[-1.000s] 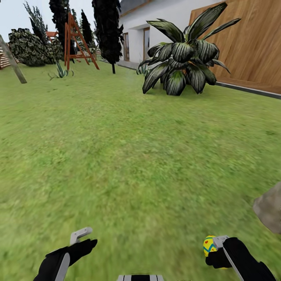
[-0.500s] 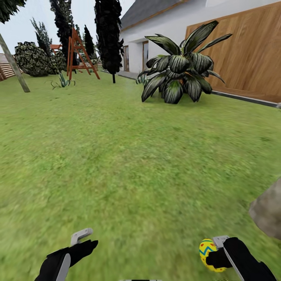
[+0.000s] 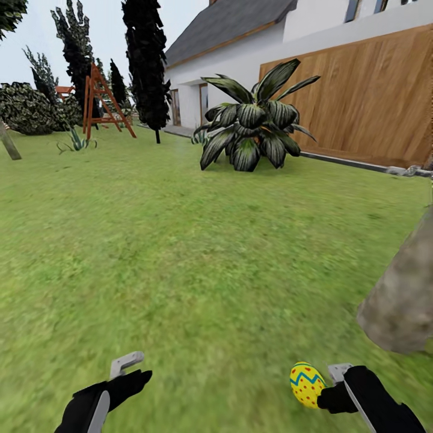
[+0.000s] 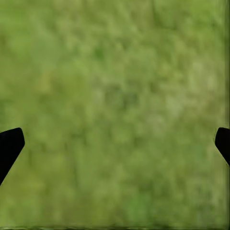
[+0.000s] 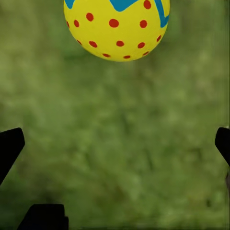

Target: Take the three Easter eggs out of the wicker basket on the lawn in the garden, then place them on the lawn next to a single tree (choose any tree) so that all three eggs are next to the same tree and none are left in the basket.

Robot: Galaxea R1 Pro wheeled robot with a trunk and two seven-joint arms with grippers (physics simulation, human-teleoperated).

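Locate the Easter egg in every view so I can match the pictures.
Head view: Easter egg at bottom right, just beside the right gripper, near the tree trunk.
Left wrist view: not in it, just lawn.
Right wrist view: top centre, beyond the open fingertips.
Shared landmark: the lawn's green grass.

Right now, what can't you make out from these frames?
- Tree trunk: head view, top and canopy cut by the right edge.
- Easter egg: right wrist view, top cut by the edge; whether it touches the lawn is unclear.
- Right claw: head view, finger contact with egg unclear.
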